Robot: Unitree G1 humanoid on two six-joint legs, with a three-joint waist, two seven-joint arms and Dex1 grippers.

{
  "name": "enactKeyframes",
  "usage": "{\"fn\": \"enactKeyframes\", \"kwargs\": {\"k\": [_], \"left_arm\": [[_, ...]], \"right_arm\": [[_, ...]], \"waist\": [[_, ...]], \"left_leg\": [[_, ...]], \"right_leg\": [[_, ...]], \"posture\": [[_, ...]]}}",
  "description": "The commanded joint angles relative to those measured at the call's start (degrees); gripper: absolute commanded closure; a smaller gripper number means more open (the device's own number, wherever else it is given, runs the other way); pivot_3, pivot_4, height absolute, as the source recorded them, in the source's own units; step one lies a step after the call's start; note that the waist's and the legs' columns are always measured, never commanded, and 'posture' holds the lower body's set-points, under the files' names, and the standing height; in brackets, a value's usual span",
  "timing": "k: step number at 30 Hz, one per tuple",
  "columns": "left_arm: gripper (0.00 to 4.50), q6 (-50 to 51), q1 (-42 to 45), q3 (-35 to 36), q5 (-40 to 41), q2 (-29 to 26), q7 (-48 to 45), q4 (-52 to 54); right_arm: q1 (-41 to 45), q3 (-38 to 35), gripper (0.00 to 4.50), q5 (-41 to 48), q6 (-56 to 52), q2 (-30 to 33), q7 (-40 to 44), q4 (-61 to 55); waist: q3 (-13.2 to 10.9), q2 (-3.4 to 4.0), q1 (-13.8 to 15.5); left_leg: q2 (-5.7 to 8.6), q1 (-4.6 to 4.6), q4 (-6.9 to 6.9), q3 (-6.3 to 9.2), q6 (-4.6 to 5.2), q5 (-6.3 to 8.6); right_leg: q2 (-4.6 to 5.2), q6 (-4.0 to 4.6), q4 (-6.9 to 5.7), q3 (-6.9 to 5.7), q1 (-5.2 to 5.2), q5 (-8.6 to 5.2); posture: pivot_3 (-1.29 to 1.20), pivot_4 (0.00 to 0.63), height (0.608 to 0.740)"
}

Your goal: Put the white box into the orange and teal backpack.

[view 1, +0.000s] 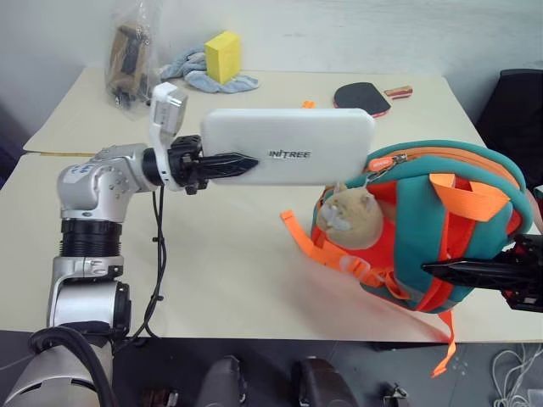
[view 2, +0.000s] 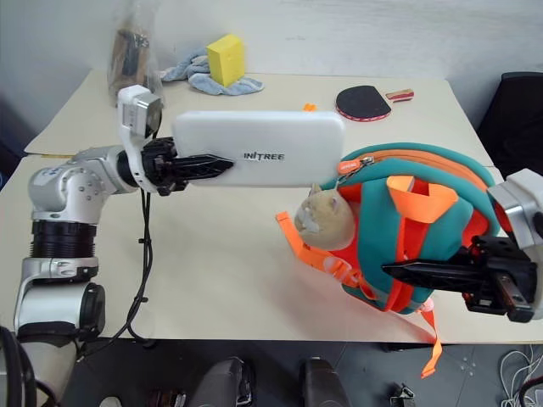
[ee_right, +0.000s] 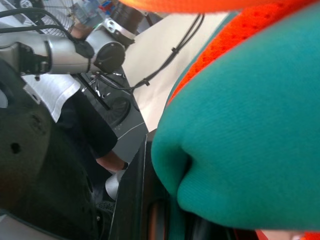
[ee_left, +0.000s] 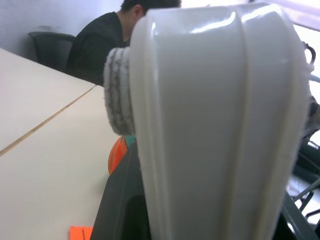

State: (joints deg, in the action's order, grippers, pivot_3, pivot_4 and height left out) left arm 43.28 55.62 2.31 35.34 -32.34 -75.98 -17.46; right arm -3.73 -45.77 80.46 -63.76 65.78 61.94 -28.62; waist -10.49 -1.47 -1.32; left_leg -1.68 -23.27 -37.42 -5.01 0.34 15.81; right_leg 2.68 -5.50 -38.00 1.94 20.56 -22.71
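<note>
Above the desk [view 1: 254, 280], at the middle of the head views, the white box [view 1: 288, 146] hangs level, clear of the surface, its free end touching or just over the zippered top of the orange and teal backpack [view 1: 424, 229], which sits at about four o'clock from it. The left gripper [view 1: 222, 165] has its fingers clamped on the box's end at nine o'clock. The right gripper [view 2: 424, 271] has its fingers closed on the pack's teal fabric at the four o'clock edge of the view.

The box looks stiff and smooth, a rounded plastic shell with glossy sides, so it likely slips if pinched lightly; held at one end it levers against the fingers, and a firmer hold nearer the middle would steady it. It seems light. The backpack is soft and floppy, and its mouth will probably sag unless held open at the rim.

The box is long, flat, white, round-cornered, with small dark lettering. The backpack is rounded, with orange straps and a tan plush cat [view 1: 352, 216] on its front.
</note>
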Motion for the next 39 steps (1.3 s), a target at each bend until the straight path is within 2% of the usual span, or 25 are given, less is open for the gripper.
{"fn": "enactKeyframes", "kwargs": {"k": [1,12,19,24,28,33,39], "left_arm": [[3.24,-7.4,3.7,-3.7,-3.9,1.0,-4.6,-3.2],[3.24,-26.9,17.3,-10.2,-14.6,3.7,-15.8,-20.1],[3.24,-39.9,21.0,-15.4,-18.3,3.5,-16.5,-26.3],[3.24,-35.5,24.1,-15.2,-13.7,2.8,-16.5,-30.2],[3.24,-30.5,22.1,-21.1,-6.1,-0.6,-16.5,-24.4],[3.24,-27.9,22.1,-25.0,0.1,-1.8,-16.5,-20.7],[3.24,-22.4,26.0,-20.4,4.4,1.9,-16.5,-24.9]], "right_arm": [[0.6,-1.8,4.46,-1.1,1.0,1.1,0.9,0.7],[1.8,3.5,4.46,-7.3,3.6,0.0,0.9,0.0],[1.9,4.6,4.46,-8.7,4.9,-0.6,-0.5,-0.8],[1.4,4.7,4.46,-9.1,5.2,-1.2,-1.8,-1.6],[1.2,4.5,4.46,-9.3,5.3,-1.4,-2.4,-1.8],[1.7,5.0,4.46,-9.1,5.4,-1.0,-2.7,-1.6],[2.9,6.6,4.46,-9.0,5.6,-1.0,-3.6,-1.8]], "waist": [[0.0,0.0,0.1],[0.0,-0.03,1.2],[0.0,-0.07,1.2],[0.0,-0.07,1.1],[0.0,-0.07,1.0],[-0.1,-0.06,0.9],[-0.1,-0.06,1.1]], "left_leg": [[0.0,0.0,-0.01,0.0,0.0,0.0],[0.0,-0.03,-0.1,-0.01,0.07,0.03],[0.0,-0.03,-0.12,-0.01,0.1,0.05],[-0.01,-0.04,-0.18,-0.01,0.17,0.09],[-0.02,-0.05,-0.15,0.0,0.17,0.09],[-0.03,-0.06,-0.17,0.0,0.16,0.09],[-0.02,-0.11,-0.28,0.02,0.18,0.1]], "right_leg": [[0.0,0.0,0.0,0.0,0.0,0.0],[-0.02,-0.02,0.0,0.02,0.0,0.03],[0.0,-0.02,0.0,0.02,0.0,0.03],[0.0,-0.02,-0.06,0.03,0.01,0.03],[0.0,-0.02,-0.05,0.03,0.03,0.03],[0.01,-0.02,-0.06,0.04,0.04,0.03],[0.01,-0.02,-0.1,0.02,0.03,0.03]], "posture": [[0.0,0.15,0.74],[0.0,0.15,0.74],[0.0,0.15,0.74],[0.0,0.15,0.74],[0.0,0.15,0.74],[0.0,0.15,0.74],[0.0,0.15,0.74]]}}
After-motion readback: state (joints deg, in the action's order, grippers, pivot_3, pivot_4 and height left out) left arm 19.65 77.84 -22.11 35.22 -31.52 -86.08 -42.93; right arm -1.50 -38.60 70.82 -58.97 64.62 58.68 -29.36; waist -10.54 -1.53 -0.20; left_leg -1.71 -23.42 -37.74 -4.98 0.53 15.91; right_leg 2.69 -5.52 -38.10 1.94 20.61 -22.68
